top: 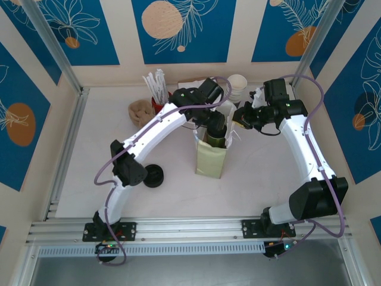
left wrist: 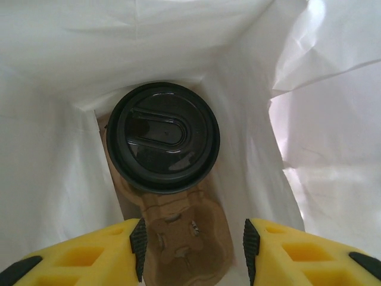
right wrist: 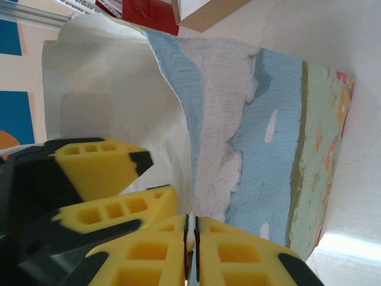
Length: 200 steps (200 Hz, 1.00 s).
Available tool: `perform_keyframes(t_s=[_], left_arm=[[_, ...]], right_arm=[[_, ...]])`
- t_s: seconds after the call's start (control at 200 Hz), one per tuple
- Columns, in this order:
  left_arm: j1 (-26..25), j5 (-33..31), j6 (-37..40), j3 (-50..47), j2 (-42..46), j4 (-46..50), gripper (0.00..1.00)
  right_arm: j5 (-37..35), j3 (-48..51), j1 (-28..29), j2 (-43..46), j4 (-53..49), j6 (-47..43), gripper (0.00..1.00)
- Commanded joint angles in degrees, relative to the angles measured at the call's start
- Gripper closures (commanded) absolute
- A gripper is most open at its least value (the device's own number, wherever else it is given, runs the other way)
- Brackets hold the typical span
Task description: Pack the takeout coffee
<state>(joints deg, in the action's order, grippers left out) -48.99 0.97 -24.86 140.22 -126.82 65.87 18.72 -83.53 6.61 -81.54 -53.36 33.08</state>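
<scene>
The takeout coffee (left wrist: 162, 137), black lid up, sits inside the paper bag (top: 211, 159), in a cardboard cup carrier (left wrist: 186, 235) at the bag's bottom. The left end effector (left wrist: 193, 253) hangs in the bag's mouth, released, its fingers apart and grasping nothing. The right end effector (right wrist: 191, 238) is opening at the bag's rim. The bag stands upright on the surface (top: 178, 196), between the two arms.

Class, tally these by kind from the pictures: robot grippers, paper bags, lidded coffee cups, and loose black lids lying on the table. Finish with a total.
Grippers: 2 (left gripper, right gripper)
Paper bag: 1
Lidded coffee cup: 1
Loose black lid: 1
Total: 5
</scene>
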Motion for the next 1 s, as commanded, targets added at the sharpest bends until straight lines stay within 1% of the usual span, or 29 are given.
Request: perform_keyframes(t_s=[0.0,0.07,0.27,0.47,0.645,0.715,0.81,0.995], left_arm=[[-1.4,-3.2,2.3,1.0,-1.3,-1.5,0.51],[-2.0,-5.0,2.6,0.2,-1.6,-3.1,0.49],[-2.5,-7.0,2.0,-0.3,-3.2,-4.9,0.50],[-2.5,-7.5,1.3,-2.2,-3.7,-6.4,0.54],[-2.5,-7.3,1.2,-2.0,-3.3,-6.9,0.55],[-2.4,-7.6,1.2,-0.7,-2.7,-5.9,0.54],[-2.3,-8.0,0.5,0.8,-1.5,-4.9,0.48],[-2.4,-7.1,-2.9,1.5,1.0,-5.8,0.48]], right_arm=[[2.6,-0.1,-0.5,1.8,-1.7,1.0,0.85],[2.8,-0.1,-0.5,1.7,-1.8,0.9,0.83],[3.7,0.0,-0.6,1.0,-2.0,0.4,0.77],[2.6,0.1,-0.8,0.9,-2.7,0.2,0.76],[2.1,-0.1,-0.7,0.9,-3.3,0.2,0.81],[1.8,-0.3,-0.6,1.0,-3.7,0.2,0.82],[1.6,-0.2,-0.6,1.2,-3.7,0.3,0.83],[2.1,0.0,-0.6,1.3,-3.2,1.3,0.87]])
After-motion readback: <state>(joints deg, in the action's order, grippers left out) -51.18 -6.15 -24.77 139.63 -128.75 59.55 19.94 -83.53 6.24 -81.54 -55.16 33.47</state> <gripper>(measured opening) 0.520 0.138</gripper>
